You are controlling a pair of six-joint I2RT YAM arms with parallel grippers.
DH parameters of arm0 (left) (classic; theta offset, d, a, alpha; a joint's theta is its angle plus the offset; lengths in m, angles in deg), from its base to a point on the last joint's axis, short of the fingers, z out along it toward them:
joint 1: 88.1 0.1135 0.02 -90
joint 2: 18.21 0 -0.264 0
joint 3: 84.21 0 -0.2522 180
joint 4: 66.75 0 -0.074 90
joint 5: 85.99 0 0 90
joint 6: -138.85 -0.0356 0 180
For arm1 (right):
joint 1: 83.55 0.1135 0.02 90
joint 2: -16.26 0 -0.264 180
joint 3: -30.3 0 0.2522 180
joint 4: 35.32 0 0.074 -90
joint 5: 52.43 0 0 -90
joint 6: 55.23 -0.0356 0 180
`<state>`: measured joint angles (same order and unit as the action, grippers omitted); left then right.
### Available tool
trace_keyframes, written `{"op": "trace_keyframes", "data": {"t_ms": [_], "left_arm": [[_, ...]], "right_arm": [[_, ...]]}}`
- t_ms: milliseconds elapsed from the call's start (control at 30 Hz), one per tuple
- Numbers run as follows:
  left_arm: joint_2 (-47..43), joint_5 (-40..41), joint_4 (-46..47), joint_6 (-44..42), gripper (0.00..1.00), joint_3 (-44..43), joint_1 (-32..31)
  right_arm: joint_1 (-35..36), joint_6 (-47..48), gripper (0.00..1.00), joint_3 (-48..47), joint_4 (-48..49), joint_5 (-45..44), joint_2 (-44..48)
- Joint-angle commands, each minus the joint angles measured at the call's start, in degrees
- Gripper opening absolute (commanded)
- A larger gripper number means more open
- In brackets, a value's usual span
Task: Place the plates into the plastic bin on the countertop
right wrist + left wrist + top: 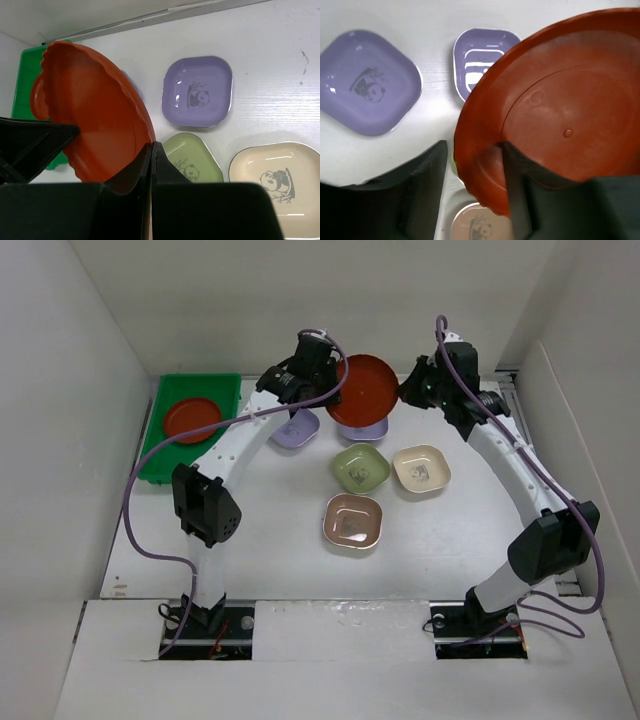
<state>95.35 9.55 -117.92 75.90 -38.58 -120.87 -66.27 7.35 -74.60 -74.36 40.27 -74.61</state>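
Observation:
A round red-brown plate (362, 388) hangs tilted above the countertop (270, 540) between both grippers. My right gripper (405, 392) is shut on its rim, fingers pinched together in the right wrist view (151, 150). My left gripper (325, 380) is open, its jaws either side of the plate's opposite edge (472, 195), with a gap still showing at the left finger. A second red-brown plate (192, 418) lies in the green plastic bin (200, 385). One lavender plate (296, 428) lies left of the held plate, another (365, 432) partly hidden under it. Green (360, 468), cream (421, 469) and pinkish-tan (353, 521) plates lie on the countertop.
White walls (60, 440) border the countertop on the left, back and right. The bin sits at the back left against the wall. Purple cables (130, 510) run along both arms.

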Motion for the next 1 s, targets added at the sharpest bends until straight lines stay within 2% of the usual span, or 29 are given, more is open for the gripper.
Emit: {"op": "trace_keyframes", "data": {"t_ms": [0, 33, 133, 467, 567, 600, 633, 667, 767, 900, 933, 967], "left_arm": [[-1.1, 2.4, 0.5, 0.5, 0.34, 1.4, 0.0], [-1.1, 3.1, 0.5, 0.5, 0.24, 1.4, 0.0], [-1.1, 3.7, 0.0, 1.0, 0.00, 0.9, 0.5], [-6.1, 4.8, 1.4, 1.0, 0.00, 4.6, 3.5], [-7.7, 4.8, 1.9, 1.0, 0.00, 5.3, 4.2], [-8.9, 4.8, 1.9, 1.0, 0.00, 5.8, 4.9], [-9.4, 5.5, 1.9, 1.0, 0.00, 5.8, 5.4], [-9.9, 5.5, 1.9, 1.0, 0.00, 5.8, 5.4], [-11.2, 5.5, 1.9, 1.5, 0.00, 7.1, 8.2], [-11.8, 4.8, 1.3, 3.5, 0.00, 8.2, 14.8], [-11.8, 4.8, 1.3, 4.1, 0.00, 9.1, 16.7], [-11.8, 4.8, 1.3, 4.8, 0.00, 9.8, 21.0]], "right_arm": [[1.3, -0.2, 0.00, -2.0, 3.2, -0.8, 2.4], [1.3, -0.2, 0.00, -2.0, 3.2, -0.8, 2.4], [1.8, -0.2, 0.00, -1.3, 3.2, -0.2, 3.8], [1.2, -0.2, 0.01, -0.3, 4.4, 2.8, 4.8], [0.1, -0.2, 0.11, 0.3, 5.8, 5.3, 4.8], [0.1, -0.2, 0.18, 0.9, 5.9, 5.3, 4.8], [0.1, -0.2, 0.25, 0.9, 6.4, 6.0, 4.2], [0.1, -0.2, 0.41, 0.9, 6.4, 6.0, 4.2], [0.1, -0.2, 0.68, 0.9, 6.9, 6.0, 3.2], [-0.4, -0.2, 0.79, 1.4, 5.8, 4.6, 2.5], [-0.4, 0.3, 0.79, 2.2, 5.8, 4.0, 3.1], [-0.4, 0.3, 0.80, 2.8, 5.8, 4.0, 3.1]]}}
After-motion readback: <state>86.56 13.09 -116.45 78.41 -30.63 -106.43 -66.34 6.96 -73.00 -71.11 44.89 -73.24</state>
